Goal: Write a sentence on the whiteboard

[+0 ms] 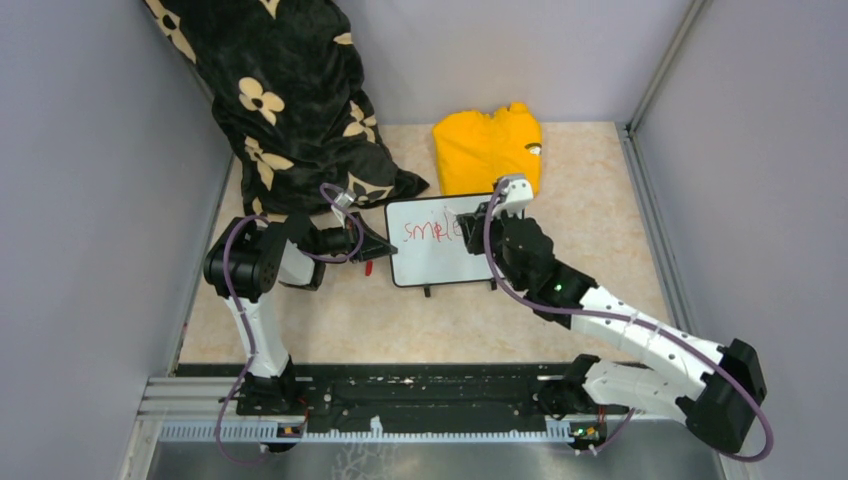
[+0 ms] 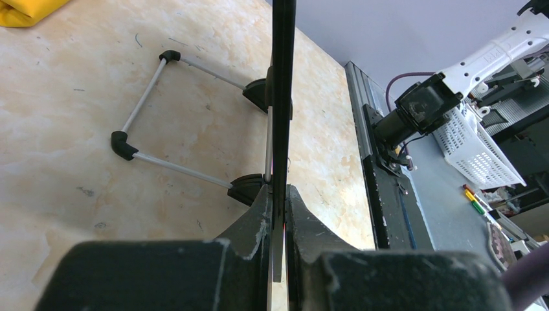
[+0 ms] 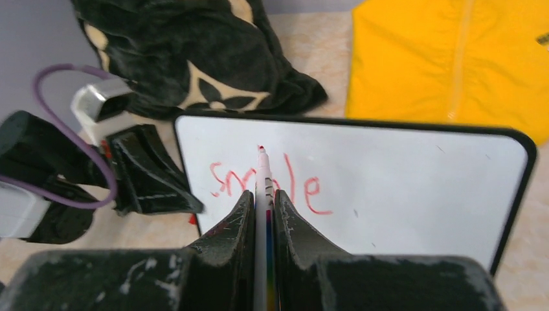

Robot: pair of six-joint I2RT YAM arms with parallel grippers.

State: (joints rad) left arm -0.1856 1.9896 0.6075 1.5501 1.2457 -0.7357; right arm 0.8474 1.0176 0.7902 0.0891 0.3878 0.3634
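Observation:
The whiteboard stands tilted on its wire feet in the middle of the table. My left gripper is shut on the board's left rim, seen edge-on between my fingers. My right gripper is shut on a slim white marker whose red tip is just off the whiteboard. The sentence reads "smile" in red letters, one line on the board's left half. My right gripper hovers over the board's right part.
A yellow garment lies just behind the board. A black cloth with cream flowers hangs at the back left, close to my left arm. A small red thing lies under my left gripper. Grey walls enclose the table.

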